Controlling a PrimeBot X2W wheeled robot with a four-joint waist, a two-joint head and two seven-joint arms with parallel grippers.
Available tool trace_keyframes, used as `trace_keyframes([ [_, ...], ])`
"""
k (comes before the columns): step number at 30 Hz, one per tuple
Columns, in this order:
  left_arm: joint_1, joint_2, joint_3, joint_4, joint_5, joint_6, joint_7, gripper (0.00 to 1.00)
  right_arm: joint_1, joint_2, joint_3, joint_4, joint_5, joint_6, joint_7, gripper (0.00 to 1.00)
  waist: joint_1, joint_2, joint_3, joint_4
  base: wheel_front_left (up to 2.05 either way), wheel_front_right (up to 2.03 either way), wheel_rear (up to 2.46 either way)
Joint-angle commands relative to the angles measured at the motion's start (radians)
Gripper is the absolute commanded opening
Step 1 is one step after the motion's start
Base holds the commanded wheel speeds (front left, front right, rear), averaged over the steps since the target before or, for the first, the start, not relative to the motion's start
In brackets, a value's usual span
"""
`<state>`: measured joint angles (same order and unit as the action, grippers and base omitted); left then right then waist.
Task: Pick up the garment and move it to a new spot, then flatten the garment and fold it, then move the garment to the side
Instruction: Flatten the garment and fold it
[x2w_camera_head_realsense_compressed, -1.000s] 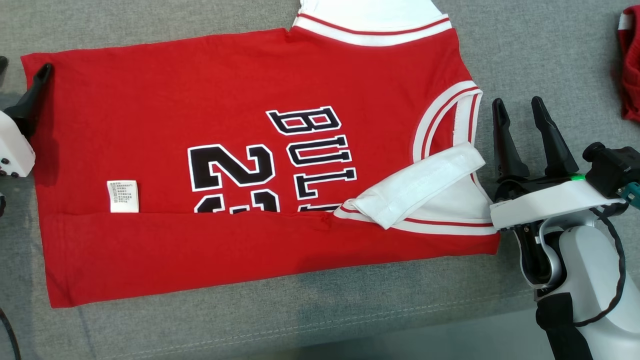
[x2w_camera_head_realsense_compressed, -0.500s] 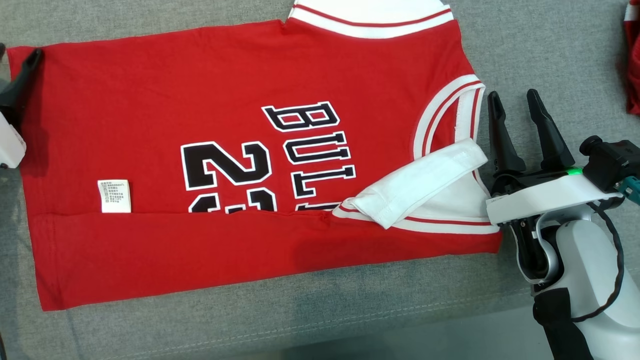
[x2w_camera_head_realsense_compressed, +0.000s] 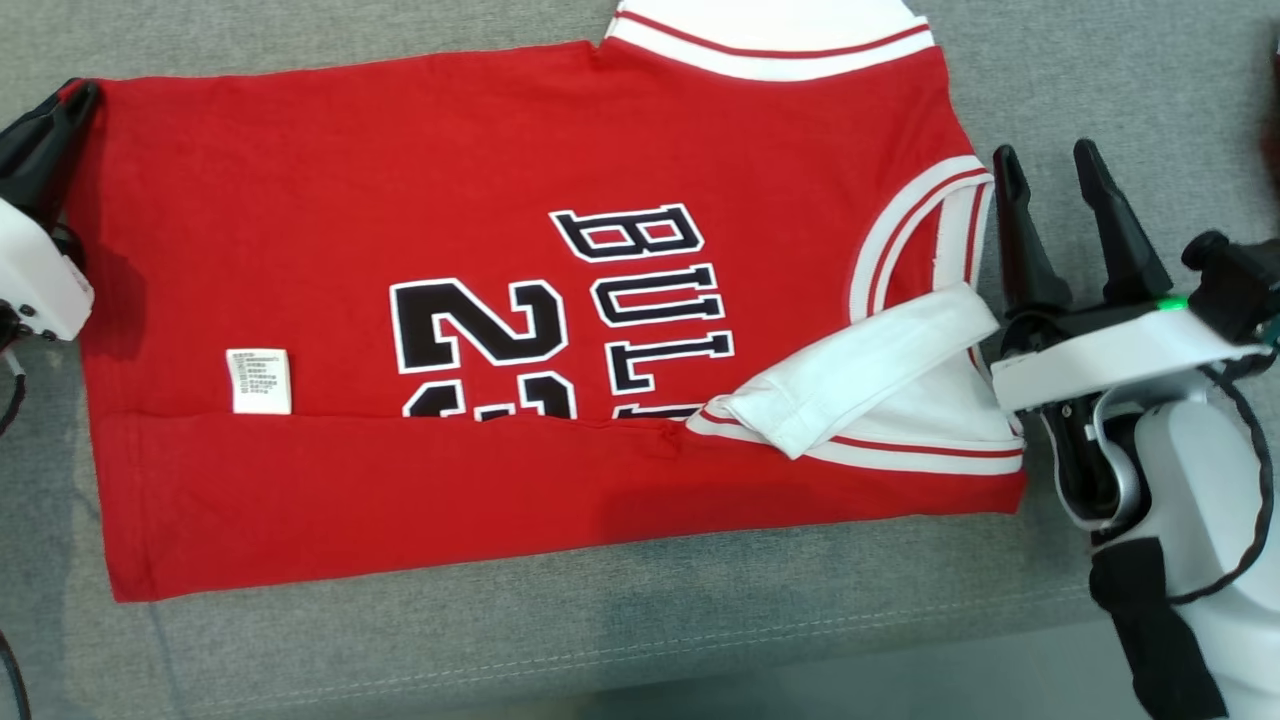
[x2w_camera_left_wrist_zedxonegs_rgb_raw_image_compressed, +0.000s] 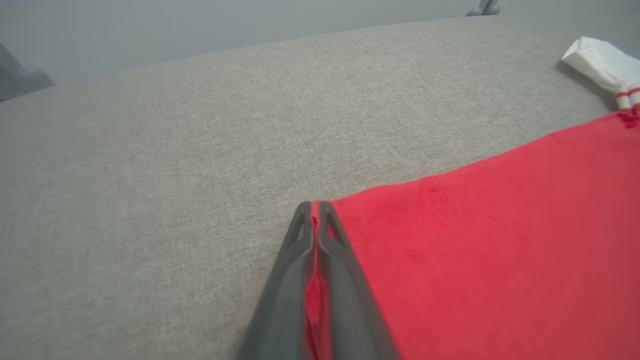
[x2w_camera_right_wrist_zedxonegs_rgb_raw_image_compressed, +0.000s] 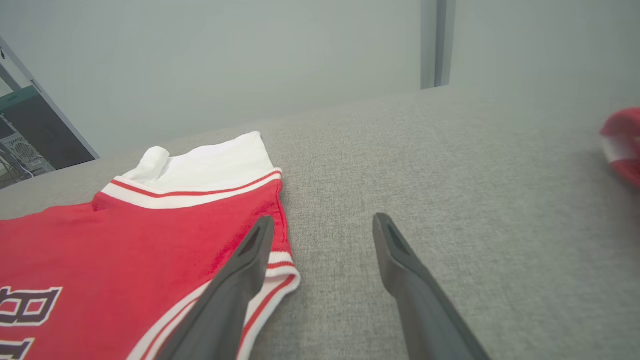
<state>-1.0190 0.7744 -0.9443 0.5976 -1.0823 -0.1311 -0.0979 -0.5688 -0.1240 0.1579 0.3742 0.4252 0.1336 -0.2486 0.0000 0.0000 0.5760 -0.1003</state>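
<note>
Currently pinching the red jersey (x2w_camera_head_realsense_compressed: 300, 180) at its far corner with the left hand (x2w_camera_head_realsense_compressed: 70, 110), pressed together on the cloth. Holding the right hand (x2w_camera_head_realsense_compressed: 1047, 162) spread, just beside the striped neckline trim (x2w_camera_head_realsense_compressed: 880, 240).

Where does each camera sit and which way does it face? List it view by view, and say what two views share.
Head view: on the head, looking down on the red Bulls jersey on the grey cushion; left gripper at its left corner, right gripper beside its neckline.
Left wrist view: at that wrist, along shut fingers pinching the jersey's corner, facing across the cushion.
Right wrist view: at that wrist, along open fingers beside the neckline, facing a wall.
Head and right wrist views share the B and the white sleeve.
</note>
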Motion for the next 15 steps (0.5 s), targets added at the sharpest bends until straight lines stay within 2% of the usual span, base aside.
trace_keyframes([
  [1, -0.039, 0.051, 0.03, -0.01, -0.005, 0.0, -0.012, 0.0, -0.01, -0.008, 0.025, -0.014, 0.008, -0.003, -0.013, 1.0, 0.0, 0.0, -0.001, 0.009, 0.0, 0.0, 0.0],
  [5, -0.06, 0.033, -0.012, -0.025, -0.003, 0.0, -0.05, 0.0, -0.122, -0.058, 0.076, 0.039, 0.047, -0.003, 0.015, 1.0, 0.0, 0.0, 0.001, 0.036, 0.0, 0.0, 0.0],
  [10, -0.105, -0.003, -0.067, -0.034, 0.001, 0.0, -0.088, 0.0, -0.308, -0.113, 0.131, 0.134, 0.088, -0.003, 0.133, 1.0, 0.0, 0.0, 0.015, 0.081, 0.0, 0.0, 0.0],
  [15, -0.148, -0.045, -0.113, -0.028, -0.005, 0.0, -0.12, 0.0, -0.453, -0.133, 0.172, 0.238, 0.13, -0.003, 0.214, 1.0, 0.0, 0.0, 0.037, 0.13, 0.0, 0.0, 0.0],
])
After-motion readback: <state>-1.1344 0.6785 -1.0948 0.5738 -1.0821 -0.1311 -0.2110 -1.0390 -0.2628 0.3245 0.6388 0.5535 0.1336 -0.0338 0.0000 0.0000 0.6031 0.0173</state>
